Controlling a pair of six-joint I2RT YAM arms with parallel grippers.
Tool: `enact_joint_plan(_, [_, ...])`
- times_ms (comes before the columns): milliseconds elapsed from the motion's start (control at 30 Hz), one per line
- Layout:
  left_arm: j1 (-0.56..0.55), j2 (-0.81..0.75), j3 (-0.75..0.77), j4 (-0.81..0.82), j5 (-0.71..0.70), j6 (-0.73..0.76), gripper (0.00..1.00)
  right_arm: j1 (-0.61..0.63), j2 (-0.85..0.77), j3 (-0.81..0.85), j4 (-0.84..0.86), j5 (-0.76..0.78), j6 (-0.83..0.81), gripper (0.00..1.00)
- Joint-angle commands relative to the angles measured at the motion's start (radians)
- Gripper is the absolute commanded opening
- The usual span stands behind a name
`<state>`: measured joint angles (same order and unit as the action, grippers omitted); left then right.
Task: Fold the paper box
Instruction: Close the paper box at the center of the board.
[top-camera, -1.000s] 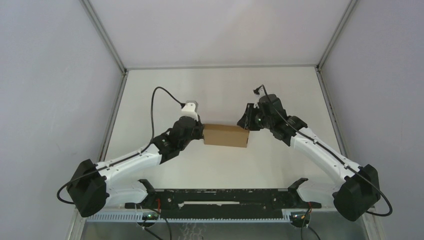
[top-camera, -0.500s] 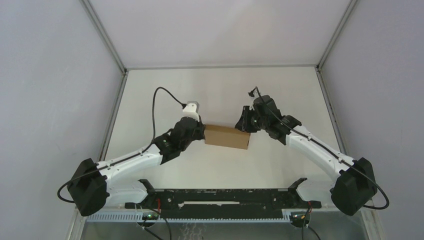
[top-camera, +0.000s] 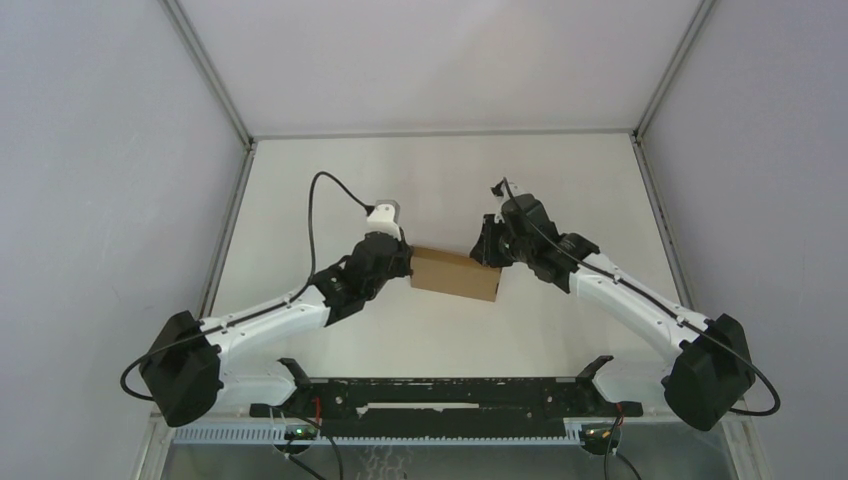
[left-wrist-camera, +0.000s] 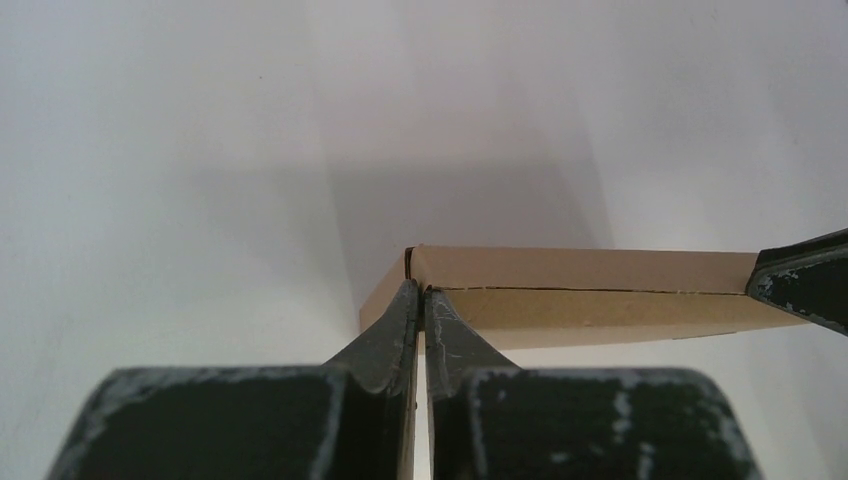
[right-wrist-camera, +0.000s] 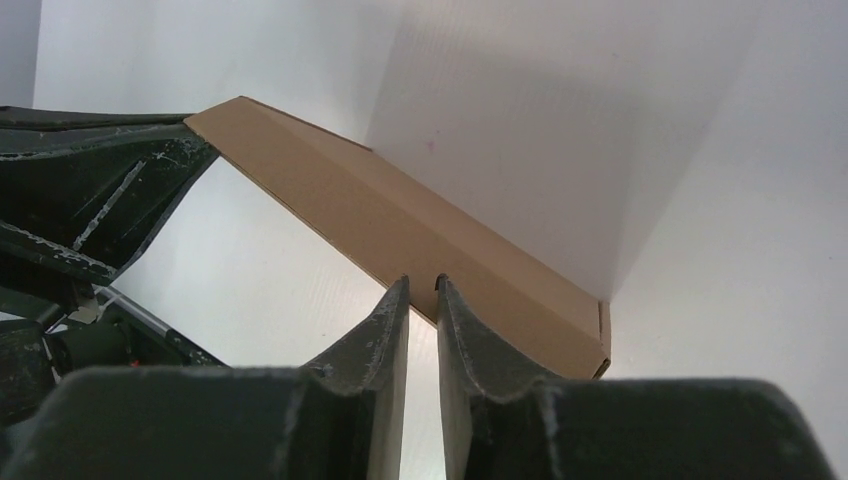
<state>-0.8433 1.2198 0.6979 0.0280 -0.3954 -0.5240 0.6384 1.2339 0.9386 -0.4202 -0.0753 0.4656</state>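
Since a second ago the right arm has swung its wrist a little toward 9 o'clock, so the right claw (top-camera: 487, 252) now presses closer onto the far right corner of the paper box (top-camera: 455, 276). The box's right end has sunk slightly toward 6 o'clock, leaving it more skewed above the desk (top-camera: 440, 180). The left arm has barely shifted, its elbow a touch nearer the middle.

From the top camera the box is held up between the claws above the desk's centre, long side running from 9 to 3 o'clock, with its right end a little nearer the arm bases. The left claw (top-camera: 406, 262) meets it at the 9 o'clock end and the right claw at about 1 o'clock. A black cable (top-camera: 315, 200) loops up from the left wrist toward 11 o'clock.

The left wrist camera shows the left claw (left-wrist-camera: 420, 300) clenched on the box (left-wrist-camera: 600, 290): both fingers squeeze a thin cardboard wall at the near corner, with white desk showing through the slit between them. One of the right claw's fingers (left-wrist-camera: 805, 285) touches the box's far end at 3 o'clock.

In the right wrist camera the right claw (right-wrist-camera: 423, 290) has its fingers almost together, tips on the lower edge of the box (right-wrist-camera: 420, 230). White desk shows through the narrow gap, so I cannot tell whether it pinches the card. The left claw (right-wrist-camera: 90, 200) sits at 9 o'clock, at the box's other end.
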Motion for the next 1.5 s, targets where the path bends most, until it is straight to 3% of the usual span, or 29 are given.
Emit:
enact_joint_plan(0, [-0.020,0.062,-0.021,-0.144,0.056,-0.014,0.07,0.032,-0.014,-0.017,0.007,0.010,-0.054,0.23])
enact_joint_plan(267, [-0.031,0.065,-0.028,-0.140,0.046,-0.018,0.09,0.057,-0.013,-0.039,0.001,0.037,-0.070,0.21])
enact_joint_plan(467, [-0.034,0.025,-0.037,-0.158,0.034,-0.028,0.29,0.060,-0.011,-0.043,0.005,0.037,-0.069,0.21])
enact_joint_plan(567, [-0.036,0.007,-0.038,-0.171,0.032,-0.030,0.32,0.062,-0.006,-0.043,0.008,0.037,-0.069,0.21])
enact_joint_plan(967, [-0.037,0.004,-0.049,-0.179,0.028,-0.026,0.32,0.072,0.017,-0.059,0.024,0.045,-0.065,0.21])
enact_joint_plan(1033, [-0.037,0.006,-0.046,-0.177,0.031,-0.022,0.24,0.072,0.022,-0.065,0.030,0.046,-0.063,0.21])
enact_joint_plan(1133, [-0.037,0.013,-0.039,-0.185,0.035,-0.018,0.02,0.073,0.025,-0.070,0.035,0.044,-0.061,0.21])
enact_joint_plan(1167, [-0.037,0.015,-0.037,-0.187,0.038,-0.017,0.00,0.073,0.026,-0.072,0.036,0.044,-0.061,0.21])
enact_joint_plan(1333, [-0.037,0.010,-0.032,-0.203,0.052,-0.011,0.04,0.073,0.027,-0.084,0.046,0.046,-0.058,0.21])
enact_joint_plan(1467, [-0.038,-0.011,-0.037,-0.219,0.054,-0.010,0.22,0.073,0.029,-0.093,0.053,0.048,-0.055,0.21])
